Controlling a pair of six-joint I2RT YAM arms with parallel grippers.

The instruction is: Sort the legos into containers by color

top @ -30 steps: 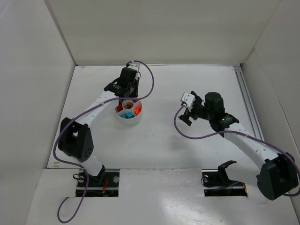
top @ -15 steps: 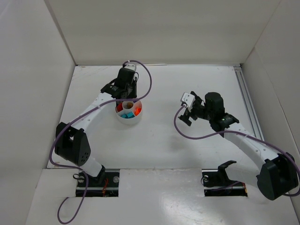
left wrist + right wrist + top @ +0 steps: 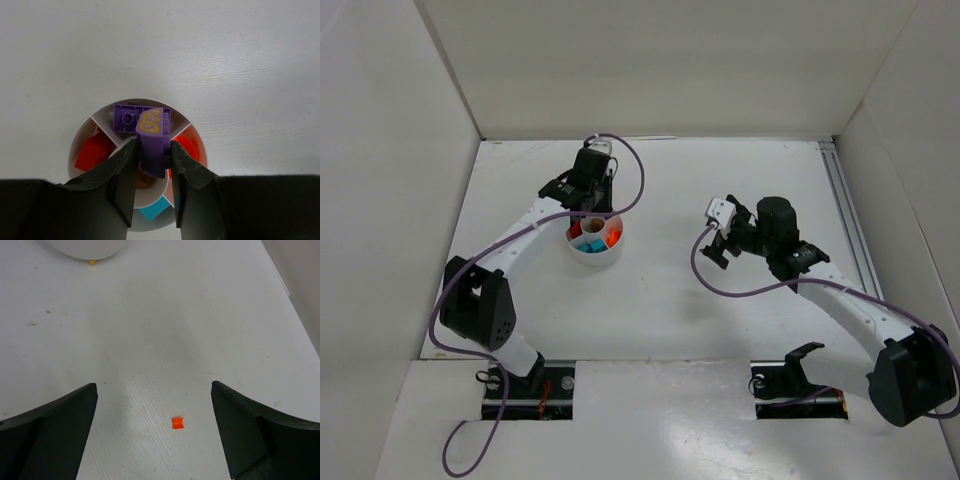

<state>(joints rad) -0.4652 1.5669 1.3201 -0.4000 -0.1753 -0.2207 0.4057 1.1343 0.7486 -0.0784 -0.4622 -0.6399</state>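
While the right arm holds exactly as it did a second ago, the left arm [image 3: 525,228] has made only a small correction in the top external view. Its shoulder link has swung slightly outward, and the left gripper [image 3: 591,210] has crept toward the near rim of the white divided dish [image 3: 596,260]. I read that as fine aiming over a chosen wedge rather than travel, so a drop looks close but has not happened yet. The left arm reaches forward in a long, shallow bend with its wrist pitched down over the dish. The right arm is folded at the elbow, and the right gripper [image 3: 718,242] points left across the table [image 3: 660,320], well apart from the dish.

In the left wrist view the jaws are clenched on a purple brick [image 3: 151,134] printed with a yellow pattern and held on edge. It hangs directly above the far wedge, where a purple plate [image 3: 127,120] already lies, so the colours match. A red brick [image 3: 94,153] fills the wedge to the left, an orange-red piece [image 3: 188,147] sits in the one to the right, and a teal brick [image 3: 153,212] shows near the bottom.

In the right wrist view the jaws are spread wide and grasp nothing. A tiny orange brick [image 3: 177,422] lies loose on the table between and ahead of them, and it still needs sorting.
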